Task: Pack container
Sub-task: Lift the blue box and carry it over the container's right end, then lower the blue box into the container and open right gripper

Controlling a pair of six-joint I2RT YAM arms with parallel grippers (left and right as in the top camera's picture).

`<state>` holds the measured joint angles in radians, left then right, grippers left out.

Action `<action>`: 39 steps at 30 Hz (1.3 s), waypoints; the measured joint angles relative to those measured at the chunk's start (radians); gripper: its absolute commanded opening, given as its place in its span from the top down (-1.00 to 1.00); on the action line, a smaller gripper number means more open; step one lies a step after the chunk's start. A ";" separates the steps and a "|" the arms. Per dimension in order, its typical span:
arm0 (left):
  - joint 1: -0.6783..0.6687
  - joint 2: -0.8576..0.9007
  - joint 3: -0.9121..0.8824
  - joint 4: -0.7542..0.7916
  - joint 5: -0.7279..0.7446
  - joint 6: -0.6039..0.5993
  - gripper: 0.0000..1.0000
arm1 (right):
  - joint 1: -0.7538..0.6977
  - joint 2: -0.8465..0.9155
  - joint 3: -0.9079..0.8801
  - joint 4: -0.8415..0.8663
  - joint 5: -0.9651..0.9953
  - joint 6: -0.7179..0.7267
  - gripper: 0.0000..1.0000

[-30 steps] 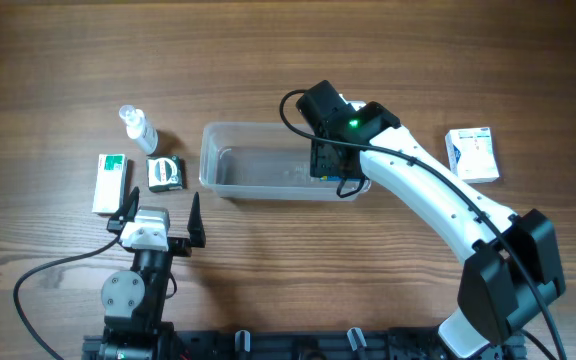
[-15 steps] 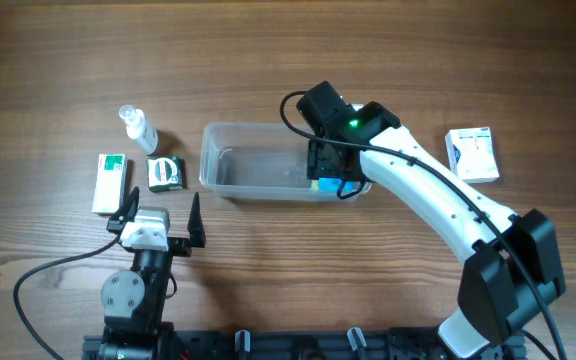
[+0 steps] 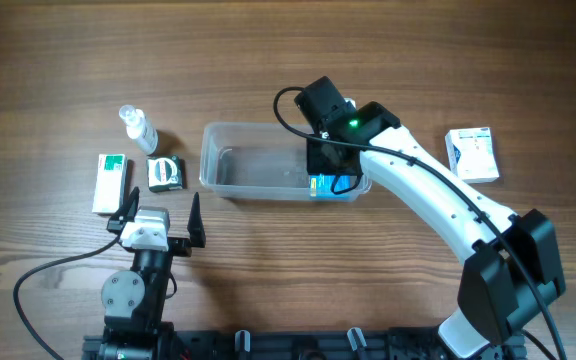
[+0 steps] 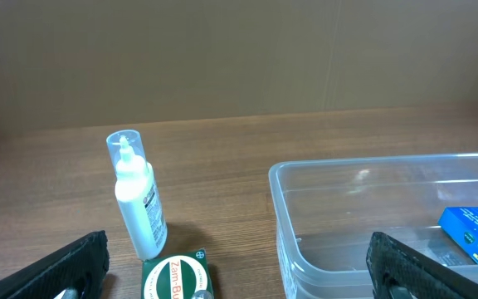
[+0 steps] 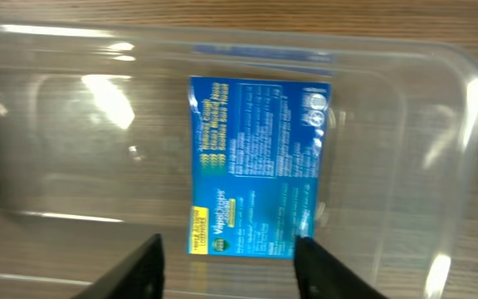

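The clear plastic container [image 3: 253,165] lies mid-table; it also shows in the left wrist view [image 4: 363,195] and fills the right wrist view [image 5: 405,108]. A blue box [image 5: 260,166] lies flat on its floor at the right end, seen too in the overhead view [image 3: 325,186] and the left wrist view [image 4: 475,228]. My right gripper [image 5: 231,270] is closing above the box, apart from it. My left gripper [image 4: 239,266] is open and empty, near the table's front left, facing the green-and-white Zam-Buk box [image 4: 175,278].
A small clear spray bottle [image 3: 138,125] stands left of the container. A dark green box [image 3: 165,172] and a white-and-green box [image 3: 110,183] lie below it. A white-and-blue box [image 3: 471,153] lies at the right.
My right gripper has shifted slightly left over the container. The blue box now lies uncovered on the container floor. The left arm has not moved.
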<state>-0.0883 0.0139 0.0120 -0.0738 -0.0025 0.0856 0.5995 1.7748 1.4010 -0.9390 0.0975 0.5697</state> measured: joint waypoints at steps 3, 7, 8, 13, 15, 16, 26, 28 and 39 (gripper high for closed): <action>0.000 0.000 0.000 0.000 0.000 0.000 -1.00 | 0.000 0.000 0.000 0.036 -0.022 -0.009 0.91; 0.000 0.000 0.000 0.000 0.000 0.000 -0.99 | 0.000 0.000 0.000 0.068 -0.059 -0.011 0.91; 0.000 0.000 0.000 0.000 0.000 0.000 -1.00 | 0.002 0.000 0.000 0.074 -0.072 -0.011 0.91; 0.000 0.000 0.000 0.000 0.000 0.000 -0.99 | 0.050 0.051 0.000 0.153 -0.090 -0.009 0.92; 0.000 0.000 0.000 0.000 0.000 0.000 -0.99 | 0.067 0.106 0.000 0.175 -0.097 -0.002 0.91; 0.000 0.000 0.000 0.000 0.000 0.000 -1.00 | 0.071 0.143 0.000 0.182 -0.098 0.002 0.92; 0.000 0.000 0.000 0.000 0.000 0.000 -0.99 | 0.045 0.235 0.000 0.189 -0.077 0.009 0.91; 0.000 0.000 0.000 0.000 0.000 0.000 -1.00 | 0.035 0.235 0.000 0.183 -0.074 0.010 0.91; 0.000 0.000 0.000 0.000 0.000 0.000 -1.00 | 0.021 0.235 0.010 0.103 -0.010 0.013 0.90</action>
<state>-0.0883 0.0139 0.0120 -0.0738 -0.0025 0.0856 0.6209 2.0098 1.4109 -0.8356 0.0872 0.5831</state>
